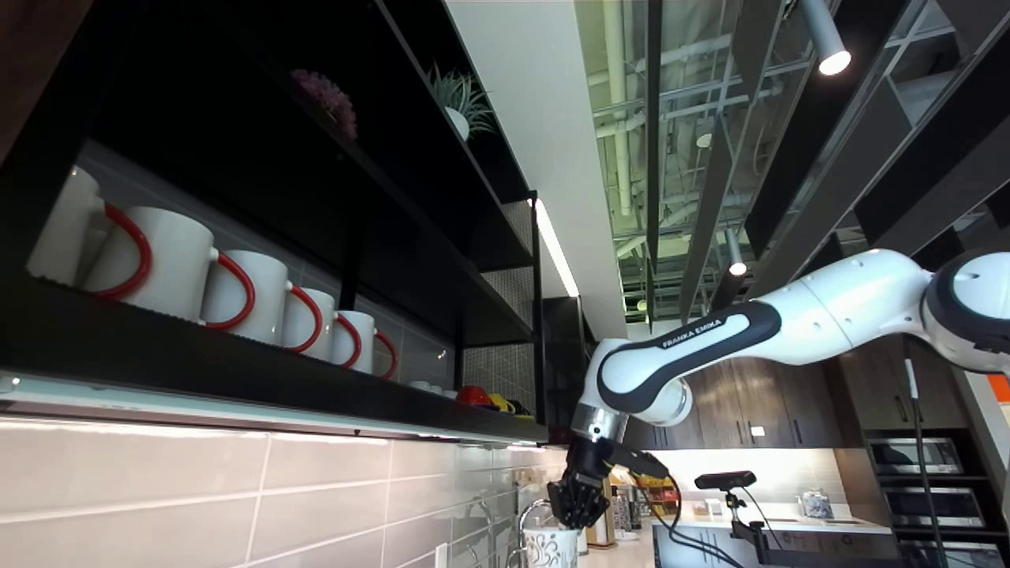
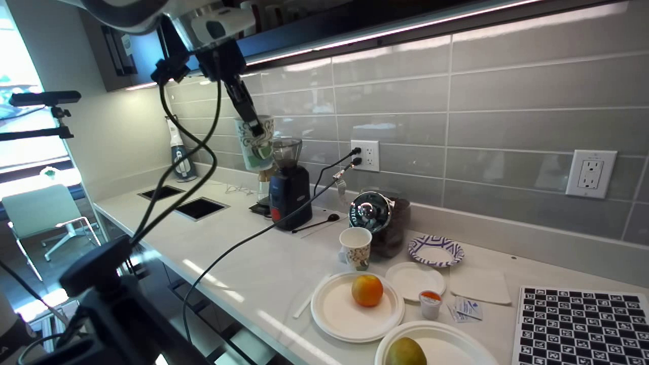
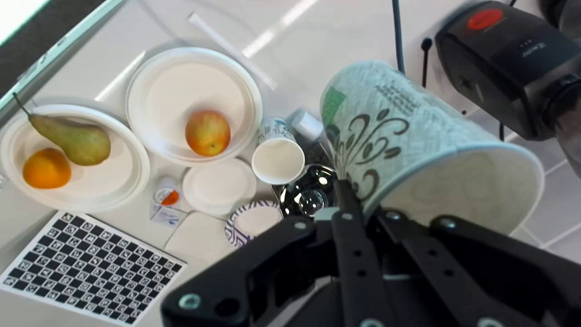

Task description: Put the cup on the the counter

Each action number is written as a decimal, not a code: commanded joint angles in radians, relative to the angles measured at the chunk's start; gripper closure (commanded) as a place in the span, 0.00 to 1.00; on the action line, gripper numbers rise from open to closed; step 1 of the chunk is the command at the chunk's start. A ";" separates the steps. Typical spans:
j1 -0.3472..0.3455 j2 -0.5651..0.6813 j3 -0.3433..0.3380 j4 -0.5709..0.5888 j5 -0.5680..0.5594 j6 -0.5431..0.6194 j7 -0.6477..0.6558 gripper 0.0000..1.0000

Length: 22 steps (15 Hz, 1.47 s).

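My gripper [image 3: 366, 206] is shut on the wall of a white paper cup [image 3: 376, 127] with a brown leaf pattern and no handle. One finger is outside the rim and the other is inside the cup. In an exterior view the gripper [image 2: 257, 131] holds the cup [image 2: 256, 152] nearly upright, well above the white counter [image 2: 274, 274]. The gripper [image 1: 574, 521] and cup [image 1: 550, 548] also show in an exterior view, low by the tiled wall. A similar paper cup [image 2: 357, 253] stands on the counter; it also shows in the wrist view [image 3: 278, 159].
Around the standing cup are a plate with an apple [image 2: 367, 290], a shiny-lidded jar [image 2: 371, 212] and a checkerboard [image 2: 583, 324]. A black grinder [image 2: 291, 197] and a cable [image 2: 263, 231] are near the held cup. Several red-handled mugs [image 1: 248, 292] stand on the shelf [image 1: 316, 386].
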 commanded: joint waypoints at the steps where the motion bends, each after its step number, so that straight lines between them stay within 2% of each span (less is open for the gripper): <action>1: 0.009 0.073 0.005 -0.094 0.025 0.167 -0.054 0.99; 3: 0.023 0.118 0.002 -0.159 0.037 0.312 -0.092 0.99; 5: 0.041 0.171 -0.003 -0.196 0.061 0.387 -0.116 0.99; 6: 0.057 0.190 -0.006 -0.196 0.095 0.368 -0.123 0.99; 7: 0.024 0.160 0.012 -0.182 0.035 0.339 -0.081 0.96; 11: 0.039 0.197 0.012 -0.193 0.062 0.353 -0.093 0.96; 12: 0.039 0.196 0.012 -0.193 0.063 0.353 -0.093 0.99; 13: 0.036 0.239 0.011 -0.192 0.056 0.408 -0.095 0.99; 16: 0.075 0.315 -0.023 -0.196 0.174 0.482 -0.216 0.99; 19: 0.098 0.384 -0.031 -0.185 0.337 0.482 -0.411 0.99; 22: 0.089 0.462 -0.018 -0.170 0.404 0.526 -0.491 0.99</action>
